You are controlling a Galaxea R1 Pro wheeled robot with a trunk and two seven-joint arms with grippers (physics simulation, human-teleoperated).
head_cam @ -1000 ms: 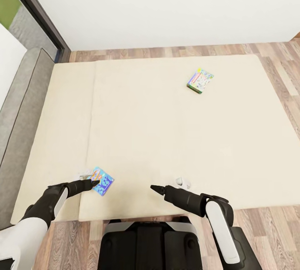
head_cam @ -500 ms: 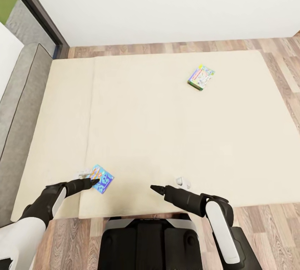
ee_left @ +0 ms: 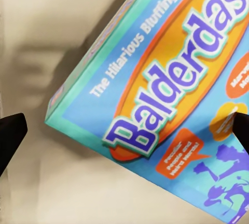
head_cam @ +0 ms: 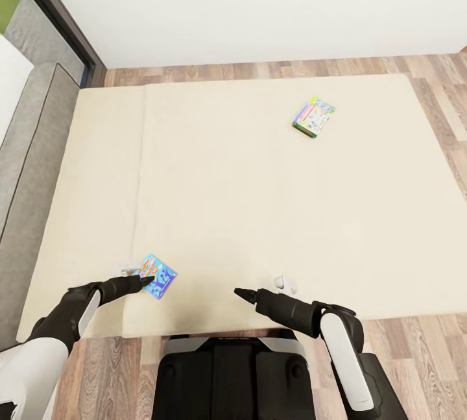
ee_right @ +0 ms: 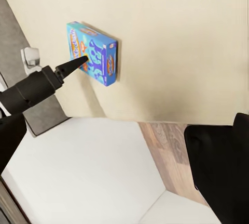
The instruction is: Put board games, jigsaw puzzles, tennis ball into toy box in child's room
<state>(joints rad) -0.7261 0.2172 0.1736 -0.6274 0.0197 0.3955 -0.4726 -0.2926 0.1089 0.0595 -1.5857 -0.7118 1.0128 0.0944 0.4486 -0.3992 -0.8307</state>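
Observation:
The small blue board game lies flat near the front edge of the bed, on its beige mattress. My left gripper is right at the box's near side and open. In the left wrist view the printed cover takes up the space between the two fingers. The right wrist view has the same box with the left gripper's tip against it. A green-edged board game rests far back on the right. My right gripper hovers open over the mattress, holding nothing.
The grey headboard runs along the bed's left side, with a dark-framed window behind it. A white wall stands beyond a strip of wood floor. My base stands at the bed's near edge.
The whole picture has slid a little, so the camera moved. Both arms keep their pose, and the left gripper stays at the blue box.

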